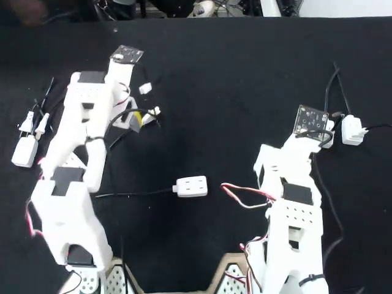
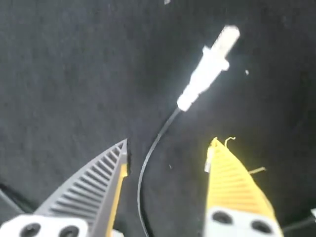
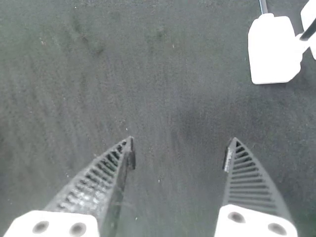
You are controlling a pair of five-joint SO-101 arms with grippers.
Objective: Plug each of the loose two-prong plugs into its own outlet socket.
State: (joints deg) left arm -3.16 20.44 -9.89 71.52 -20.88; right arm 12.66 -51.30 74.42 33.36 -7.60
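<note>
A loose two-prong plug (image 2: 207, 69) on a black cord (image 2: 148, 163) lies flat on the black counter (image 1: 233, 73), just ahead of the left arm's jaws. They stand wide apart and hold nothing, the cord running between them. Seen from above, the plug sits toward ten o'clock. The white outlet socket (image 1: 192, 186) lies near centre, well apart. Two more plugs (image 1: 33, 122) lie at nine o'clock. The right arm's jaws, wide and empty, hover at three o'clock near a white adapter (image 3: 274, 47).
</note>
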